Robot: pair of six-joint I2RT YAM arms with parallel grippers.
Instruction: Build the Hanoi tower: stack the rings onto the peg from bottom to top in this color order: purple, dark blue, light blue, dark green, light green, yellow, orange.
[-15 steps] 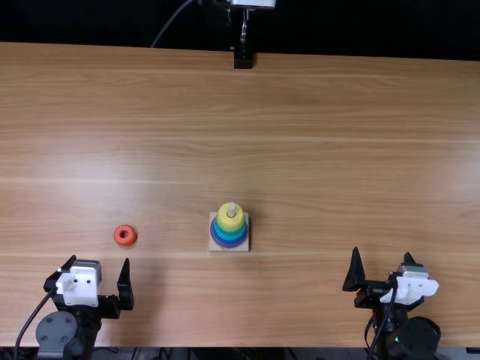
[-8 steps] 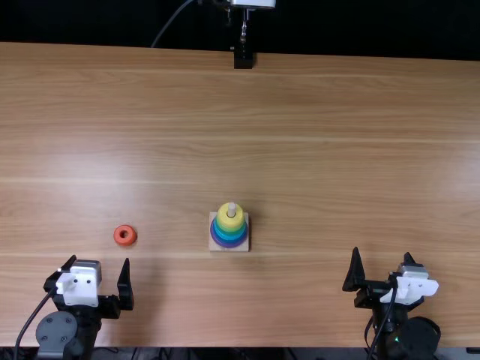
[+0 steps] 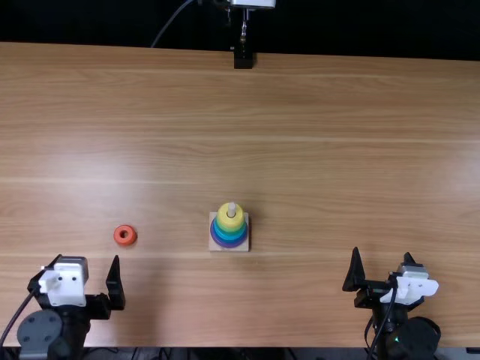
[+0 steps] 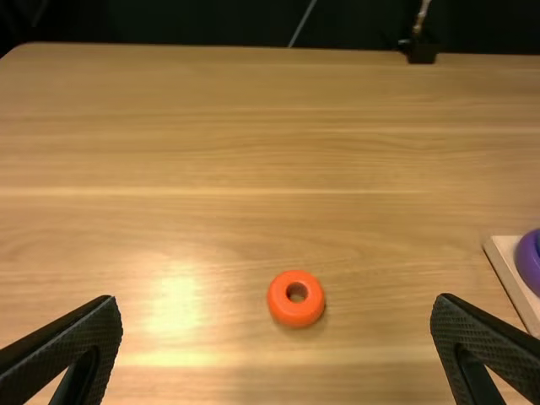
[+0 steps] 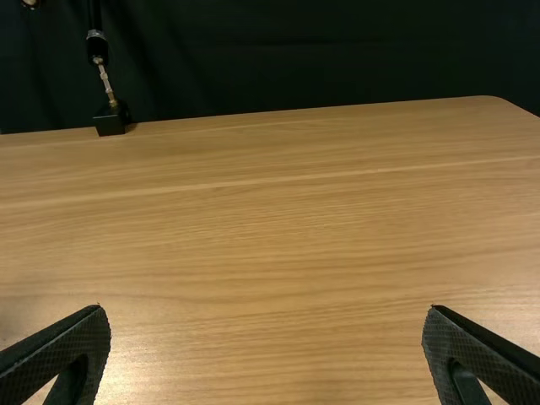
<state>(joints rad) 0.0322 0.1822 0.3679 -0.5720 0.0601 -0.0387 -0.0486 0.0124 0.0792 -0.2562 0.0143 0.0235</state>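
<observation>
My left gripper [image 3: 85, 271] stands open at the near left of the table, just short of the orange ring [image 3: 125, 235], which lies flat on the wood. In the left wrist view, the fingers of my left gripper [image 4: 277, 316] are wide apart, with the orange ring [image 4: 287, 315] beyond them. Rings are stacked on the peg [image 3: 232, 208] of a square wooden base [image 3: 215, 247], with the yellow ring [image 3: 226, 220] uppermost and the purple ring [image 3: 230, 244] lowest. My right gripper [image 3: 382, 259] is open at the near right; its own wrist view shows the right gripper [image 5: 267, 316] holding nothing.
A black clamp mount [image 3: 244, 58] stands at the far edge of the light brown table [image 3: 315, 172]. Dark cloth hangs behind that edge.
My left gripper has shifted a little to the left in the top view, still open. The right arm, the orange ring and the stack have stayed put.
</observation>
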